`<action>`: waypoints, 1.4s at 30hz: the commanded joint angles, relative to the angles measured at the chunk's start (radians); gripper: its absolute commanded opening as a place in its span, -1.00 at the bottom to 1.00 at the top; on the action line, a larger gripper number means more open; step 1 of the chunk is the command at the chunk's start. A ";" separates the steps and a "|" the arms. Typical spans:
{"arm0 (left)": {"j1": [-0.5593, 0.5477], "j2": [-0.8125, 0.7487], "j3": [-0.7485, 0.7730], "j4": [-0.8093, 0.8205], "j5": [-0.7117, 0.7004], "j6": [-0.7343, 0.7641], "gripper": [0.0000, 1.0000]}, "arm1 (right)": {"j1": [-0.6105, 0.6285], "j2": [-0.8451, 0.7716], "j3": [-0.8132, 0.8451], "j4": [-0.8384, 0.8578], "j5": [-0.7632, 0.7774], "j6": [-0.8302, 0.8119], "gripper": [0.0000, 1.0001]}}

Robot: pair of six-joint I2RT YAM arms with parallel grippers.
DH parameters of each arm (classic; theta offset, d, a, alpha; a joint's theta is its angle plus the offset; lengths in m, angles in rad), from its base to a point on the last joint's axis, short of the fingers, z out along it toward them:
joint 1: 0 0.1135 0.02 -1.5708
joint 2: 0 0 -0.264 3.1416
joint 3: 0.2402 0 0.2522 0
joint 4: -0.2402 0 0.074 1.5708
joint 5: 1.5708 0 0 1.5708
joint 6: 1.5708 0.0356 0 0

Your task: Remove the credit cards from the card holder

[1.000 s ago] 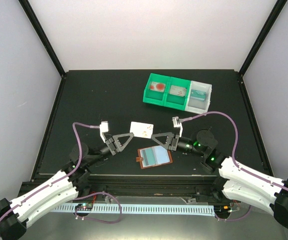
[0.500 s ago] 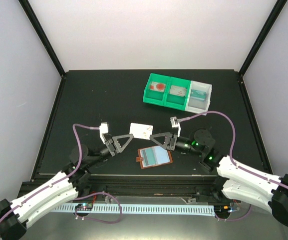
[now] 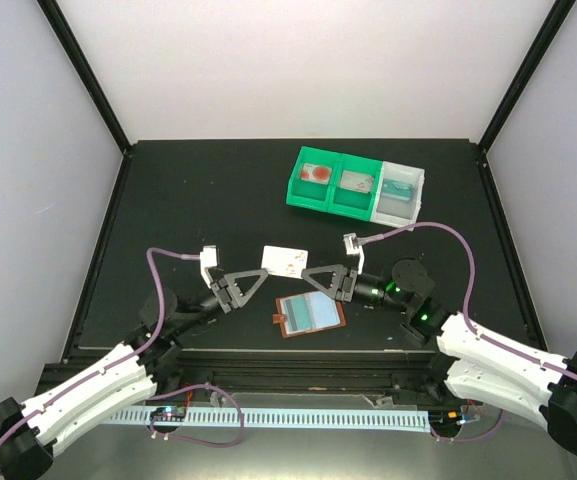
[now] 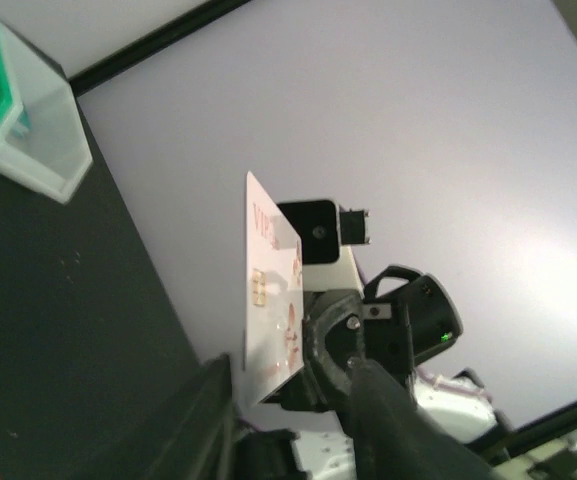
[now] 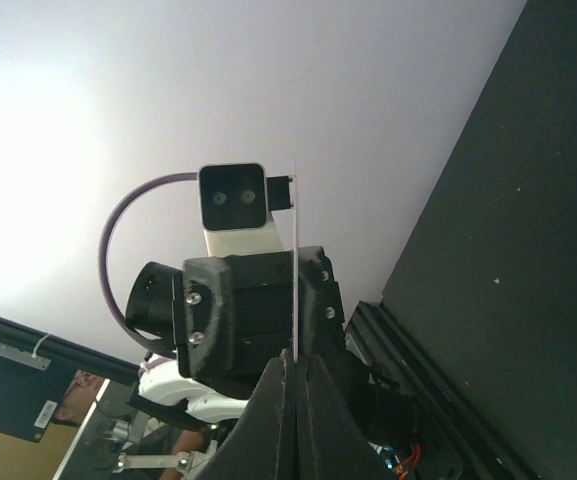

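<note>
Reddish holder (image 3: 279,319): blue card (image 3: 313,312), perhaps; right tool (image 3: 308,272) pinches white card (image 3: 284,259); left tool (image 3: 262,272) spread.

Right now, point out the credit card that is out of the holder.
The pinkish-white card pinched in the right gripper; the pale blue cards lie in the open card holder.

White credit card (image 4: 271,300), left wrist view: reddish letters near its top edge look like "VI"; the rest is too slanted to read.
</note>
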 commanded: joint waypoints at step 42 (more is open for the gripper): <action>-0.001 0.049 0.090 -0.552 -0.050 0.435 0.98 | -0.635 0.516 0.626 -0.746 0.084 -0.604 -0.98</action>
